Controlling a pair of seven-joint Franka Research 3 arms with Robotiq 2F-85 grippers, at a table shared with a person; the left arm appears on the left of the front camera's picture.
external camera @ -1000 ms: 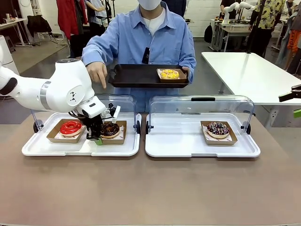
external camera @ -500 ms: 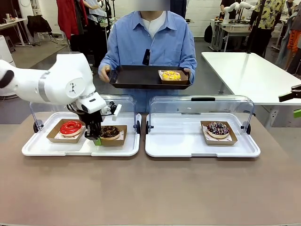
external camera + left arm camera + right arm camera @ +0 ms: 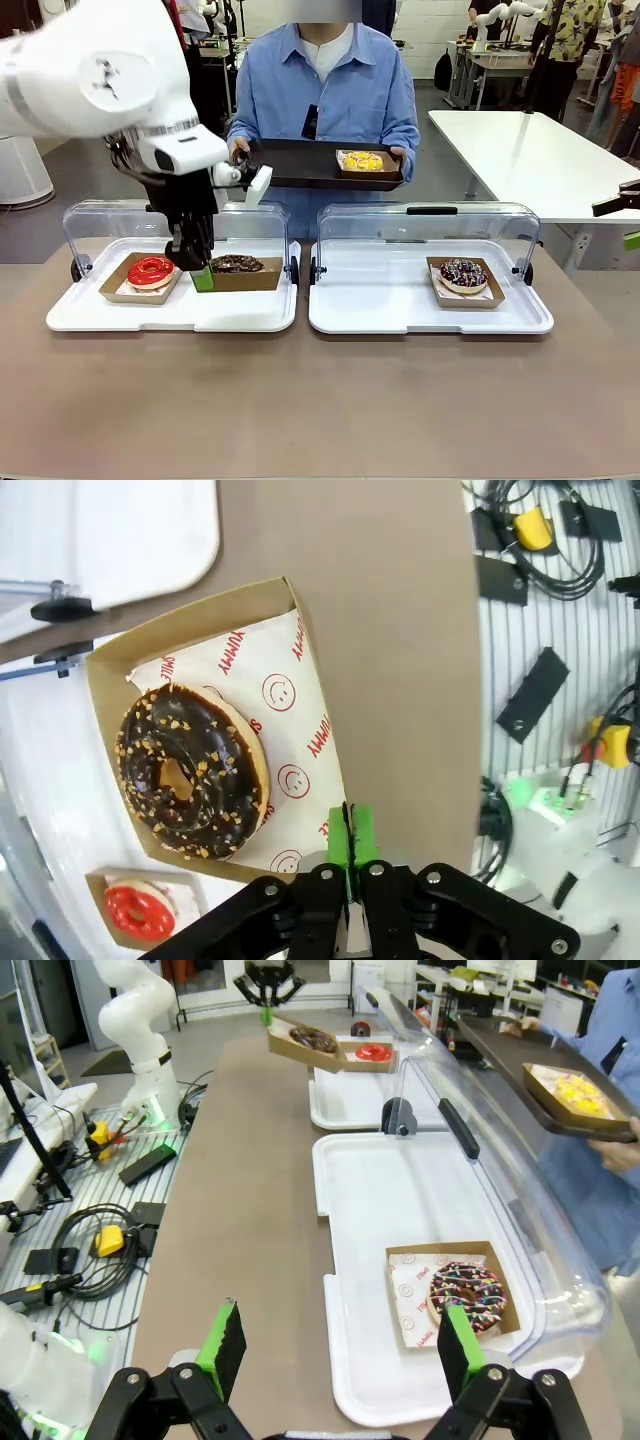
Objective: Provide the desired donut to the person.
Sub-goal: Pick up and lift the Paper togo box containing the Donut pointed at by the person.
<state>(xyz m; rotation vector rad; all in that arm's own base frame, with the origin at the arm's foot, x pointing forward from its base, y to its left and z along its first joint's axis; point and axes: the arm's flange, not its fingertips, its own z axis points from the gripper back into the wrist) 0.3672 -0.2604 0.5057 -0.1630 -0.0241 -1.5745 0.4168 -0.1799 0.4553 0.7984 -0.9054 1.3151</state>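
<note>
L hand aloft w/ donut box

Bright, even indoor light leaves only soft shadows on the bench, glare streaks the clear covers, and the wrist views bend lines near their edges.

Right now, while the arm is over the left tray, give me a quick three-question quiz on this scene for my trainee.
1. True or false: the left claw is shut on the edge of the chocolate donut's box.
2. Which one sits on the black tray that the person holds? A red donut, B yellow donut, C sprinkled donut.
3. Fill in: the right claw is ____.
Key: 1 true; 2 B; 3 open.
</note>
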